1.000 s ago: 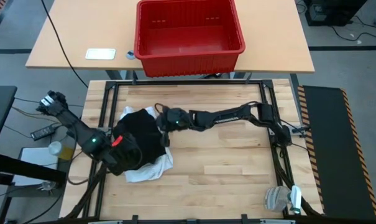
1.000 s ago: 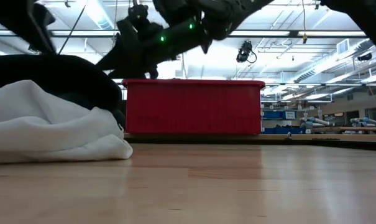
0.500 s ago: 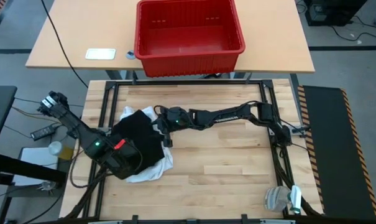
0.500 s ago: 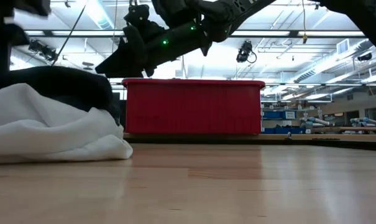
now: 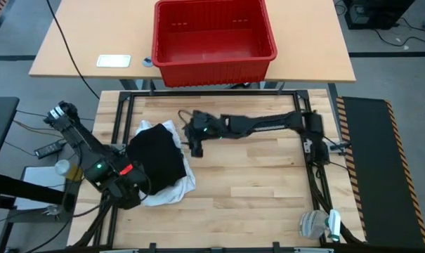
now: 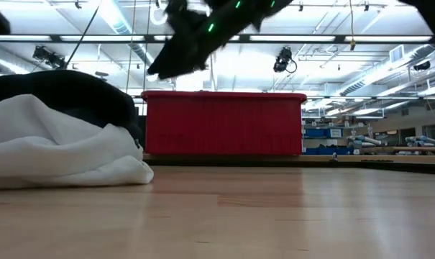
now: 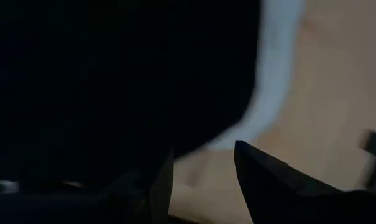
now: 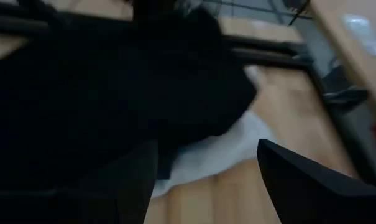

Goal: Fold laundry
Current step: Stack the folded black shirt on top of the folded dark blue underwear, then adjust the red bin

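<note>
The laundry lies in a pile on the table's left part. A black garment (image 5: 157,156) sits on top of a white shirt (image 5: 175,188), which rests on the wood (image 6: 59,151). No blue piece shows. My left gripper (image 5: 126,187) is open at the pile's near-left edge; its wrist view shows black cloth (image 7: 82,81) close before the fingers and bare wood in the gap (image 7: 203,180). My right gripper (image 5: 195,144) is open and hangs above the table just right of the pile (image 6: 167,66), looking down on the black garment (image 8: 113,87) and the white shirt (image 8: 219,152). My left gripper stands open beside the black garment (image 7: 138,143), which reaches down to one finger (image 7: 163,186) in the wrist view. I cannot tell whether the cloth touches that finger. Nothing lies between the two fingers.
A red crate (image 5: 213,39) stands on the far table, behind the worktable (image 6: 224,122). A white card (image 5: 114,60) lies left of it. Black frame rails (image 5: 198,95) run round the tabletop. Bare wood (image 5: 254,183) spreads to the right of the pile.
My left gripper has drawn back off the pile toward the table's near-left corner. My right gripper has risen and pulled a little toward the right, away from the black garment. The black garment's top has settled lower and rounder; the white shirt has stayed put.
</note>
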